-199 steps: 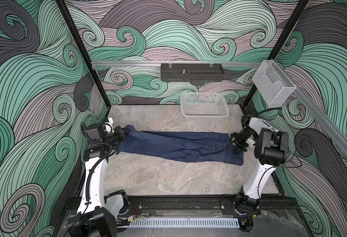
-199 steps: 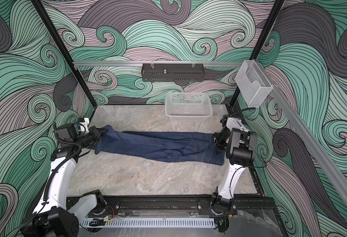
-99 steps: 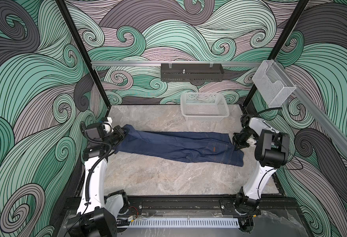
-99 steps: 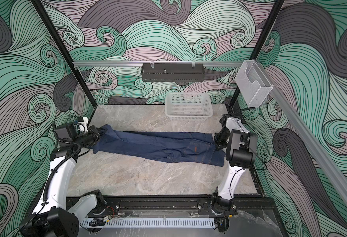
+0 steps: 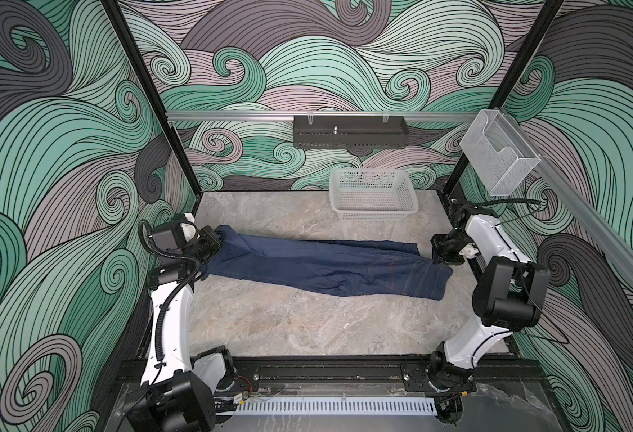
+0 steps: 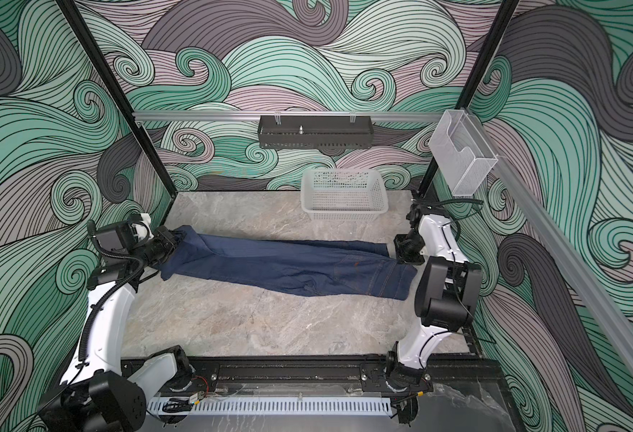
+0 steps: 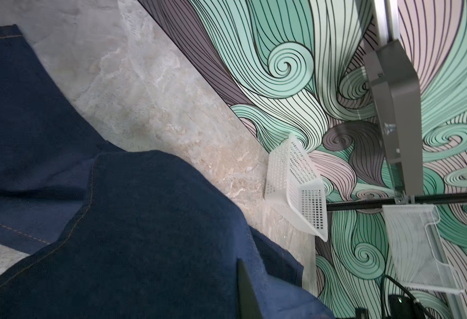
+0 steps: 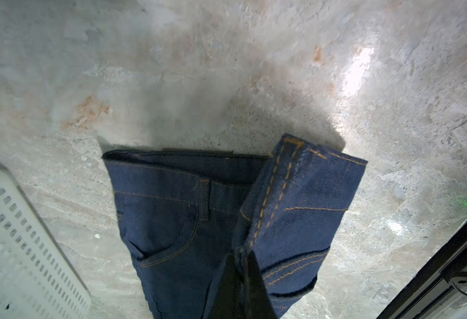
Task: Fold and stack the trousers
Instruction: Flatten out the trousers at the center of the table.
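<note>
Pinched jeans at both ends: one leg's hem in closed left gripper, waistband in closed right gripper. Raised off table at both ends. Showed basket well apart, at table's rear.

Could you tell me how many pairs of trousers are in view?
1: the trousers are over the table, held between left gripper and right gripper. None looks hidden.
</note>
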You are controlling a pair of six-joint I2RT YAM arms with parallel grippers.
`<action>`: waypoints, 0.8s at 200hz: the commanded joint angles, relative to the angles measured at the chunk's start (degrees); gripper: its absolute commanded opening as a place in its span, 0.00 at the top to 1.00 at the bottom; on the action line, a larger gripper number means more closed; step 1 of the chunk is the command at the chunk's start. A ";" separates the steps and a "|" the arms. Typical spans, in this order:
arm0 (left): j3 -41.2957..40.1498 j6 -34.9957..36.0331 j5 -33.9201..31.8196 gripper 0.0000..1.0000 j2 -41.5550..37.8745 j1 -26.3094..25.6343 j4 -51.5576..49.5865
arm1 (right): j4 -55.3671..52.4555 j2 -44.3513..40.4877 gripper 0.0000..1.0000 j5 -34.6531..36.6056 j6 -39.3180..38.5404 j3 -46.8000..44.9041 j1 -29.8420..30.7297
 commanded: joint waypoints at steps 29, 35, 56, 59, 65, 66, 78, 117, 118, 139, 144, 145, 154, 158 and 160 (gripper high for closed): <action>6.95 -7.54 -4.27 1.00 9.67 2.74 4.06 | -1.02 -2.56 1.00 5.92 -4.02 6.38 -0.17; 8.12 -9.18 -3.00 1.00 11.93 2.77 5.91 | -1.01 -1.77 1.00 5.36 -4.21 8.85 -0.08; 15.30 -16.74 2.83 1.00 21.06 2.78 11.87 | -1.03 1.64 1.00 2.65 -5.24 19.62 0.40; 17.10 -17.36 3.68 1.00 22.78 2.71 11.86 | -1.01 2.11 1.00 2.26 -5.35 21.49 0.45; 21.05 -18.15 5.44 1.00 26.20 2.70 11.28 | -0.95 3.06 1.00 1.51 -5.85 25.06 0.53; 21.89 -18.34 5.69 1.00 26.61 2.74 11.16 | -0.98 3.18 1.00 1.34 -5.87 25.91 0.54; 29.78 -19.70 7.82 1.00 31.57 2.61 8.76 | -1.10 4.77 1.00 -0.15 -6.72 33.72 0.46; 43.55 -19.94 8.73 1.00 33.55 3.06 6.40 | -1.21 1.89 1.00 -0.78 -12.66 43.59 -0.51; 43.51 -19.76 8.74 1.00 33.36 3.09 6.21 | -1.24 1.54 1.00 -0.68 -12.75 43.13 -0.51; 34.18 -18.32 8.82 1.00 27.75 3.82 5.12 | 3.46 -7.89 1.00 0.51 -15.82 27.86 -1.97; 30.42 -18.47 8.81 1.00 25.95 4.24 5.55 | 5.75 -10.79 1.00 0.37 -15.83 22.40 -2.57; 29.65 -18.55 8.82 1.00 25.61 4.30 5.70 | 6.19 -11.39 1.00 0.29 -15.83 21.24 -2.77; 22.35 -19.17 8.88 1.00 21.83 5.32 6.87 | 10.81 -16.39 1.00 -0.20 -15.73 11.01 -3.88; 19.05 -19.23 8.96 1.00 19.90 5.74 7.35 | 12.54 -18.45 1.00 -0.52 -15.70 6.57 -4.58; 17.28 -19.30 9.02 1.00 19.13 6.11 7.59 | 13.47 -19.36 1.00 -0.68 -15.69 4.56 -4.89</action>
